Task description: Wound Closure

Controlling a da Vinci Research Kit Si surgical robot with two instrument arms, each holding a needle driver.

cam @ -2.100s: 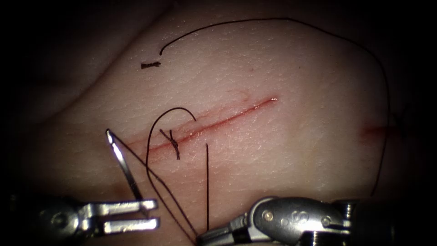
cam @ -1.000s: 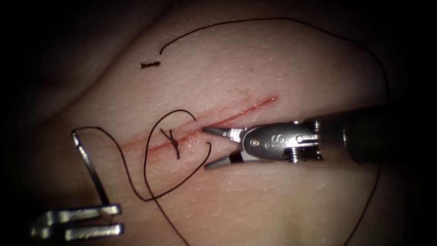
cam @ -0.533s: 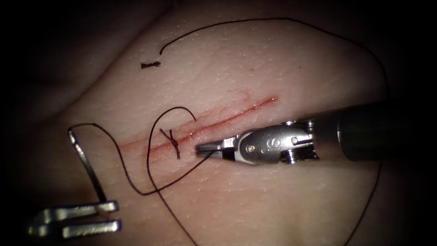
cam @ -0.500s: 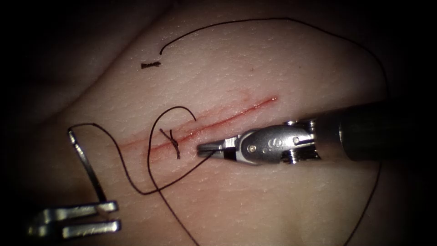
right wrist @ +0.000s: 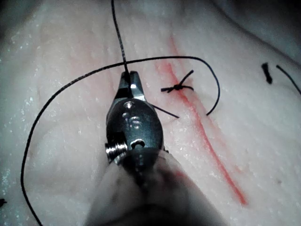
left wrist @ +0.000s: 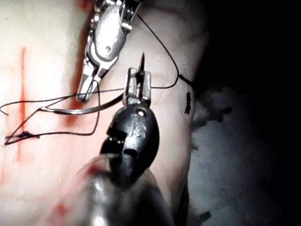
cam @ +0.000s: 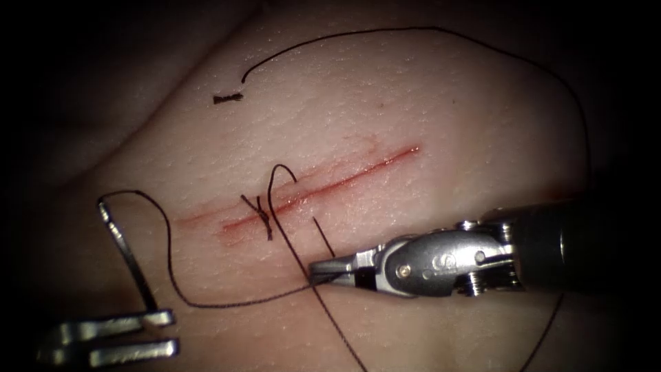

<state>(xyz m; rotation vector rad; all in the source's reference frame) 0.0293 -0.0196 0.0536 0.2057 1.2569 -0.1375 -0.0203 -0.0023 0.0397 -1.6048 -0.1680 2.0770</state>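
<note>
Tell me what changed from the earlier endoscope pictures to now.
The right pincer came in from the lower edge to the cut, closed on the thread there, then drew it down and right, narrowing the loop. The left pincer shifted left, still gripping the needle clear of the tissue. The knot stayed.

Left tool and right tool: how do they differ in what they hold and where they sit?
The left tool grips the needle near one end, clear of the tissue, left of the cut; the right tool grips thread, just below the cut. Both have jaws shut.
</note>
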